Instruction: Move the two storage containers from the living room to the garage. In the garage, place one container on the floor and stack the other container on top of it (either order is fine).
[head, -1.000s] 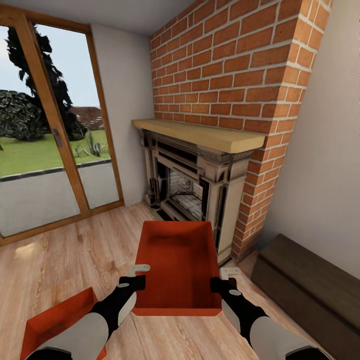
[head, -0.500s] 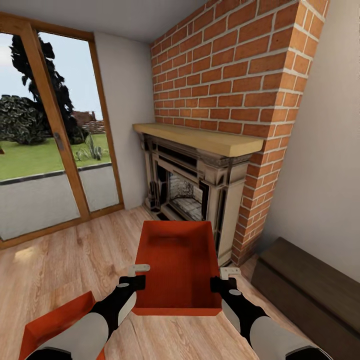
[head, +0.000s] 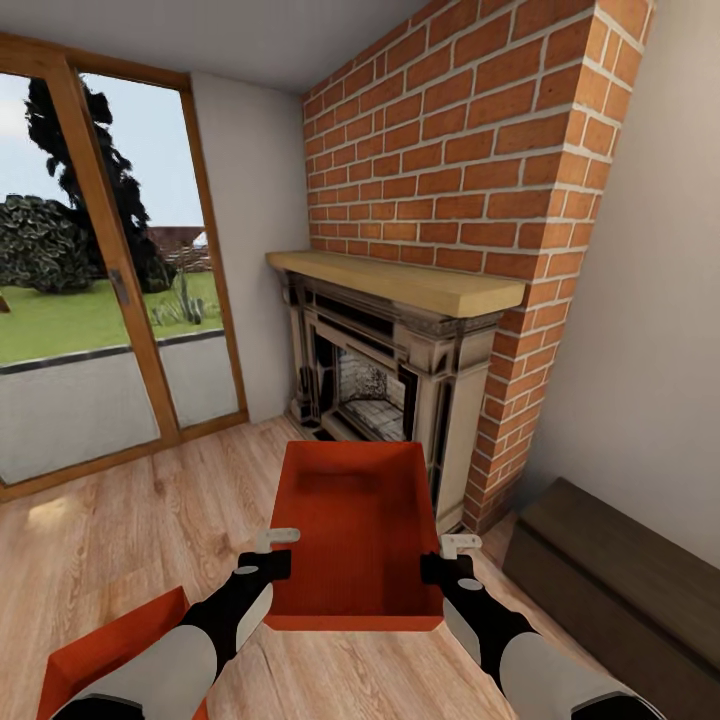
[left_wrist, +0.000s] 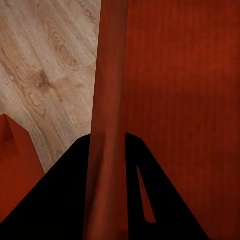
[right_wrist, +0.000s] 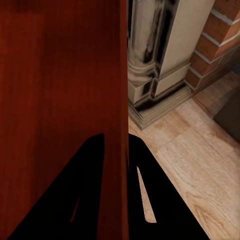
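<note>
Carried container (head: 358, 530) up off plank floor, near fireplace (head: 385, 375). Left gripper (head: 268, 558) pinches left wall, right gripper (head: 448, 560) right wall. Looks rigid, light; two-sided wall grip suits. Second container (head: 95, 645) near-left on floor.

Dark wooden chest (head: 620, 580) lies right of the brick fireplace (head: 400, 370)

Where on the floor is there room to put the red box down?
Bare wood floor lies between the glass doors and the fireplace. It's crowded near the dark chest and the second bin.
</note>
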